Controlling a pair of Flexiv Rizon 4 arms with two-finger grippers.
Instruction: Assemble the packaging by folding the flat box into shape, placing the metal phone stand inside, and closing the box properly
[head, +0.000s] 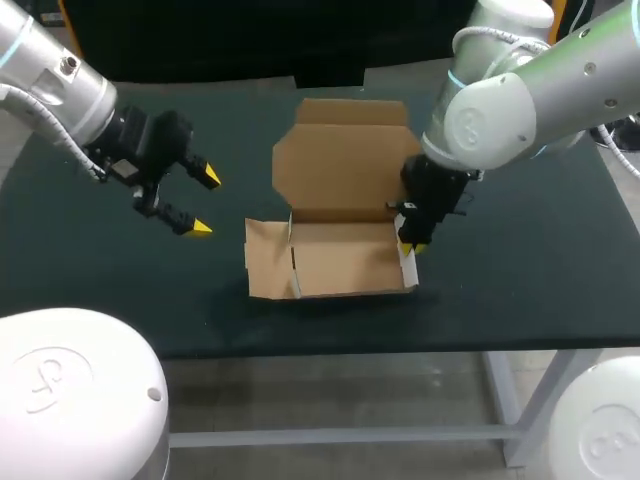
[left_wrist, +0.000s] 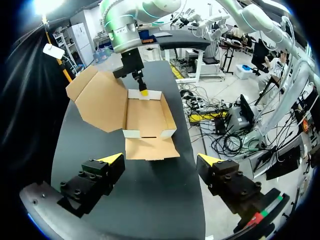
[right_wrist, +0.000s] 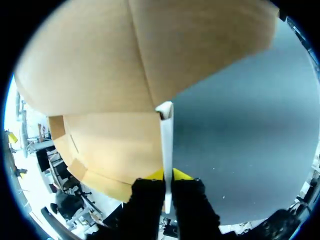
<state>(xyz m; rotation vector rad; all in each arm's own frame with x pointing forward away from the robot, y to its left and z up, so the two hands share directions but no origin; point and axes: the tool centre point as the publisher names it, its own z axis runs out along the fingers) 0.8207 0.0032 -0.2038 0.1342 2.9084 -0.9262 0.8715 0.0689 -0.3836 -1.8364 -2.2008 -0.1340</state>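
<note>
half-folded box (head: 340, 255) at frame centre, side wall (right_wrist: 166, 145) clenched in right gripper (head: 411, 241); left gripper (head: 205, 203) spread empty at mid-left (bracing nothing). could drag or crease the box if pulled hard.

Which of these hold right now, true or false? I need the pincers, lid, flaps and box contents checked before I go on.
1. The right pincer is shut on the box's side wall. True.
2. The left pincer grips the lid. False: it hangs open beside the box, touching nothing.
3. The lid is closed over the box. False: it stands open behind the tray.
4. The phone stand lies inside the box. False: the inside is bare, and no stand shows in any view.
5. The flap on the left pincer's side is splayed outward, not folded up. True.
</note>
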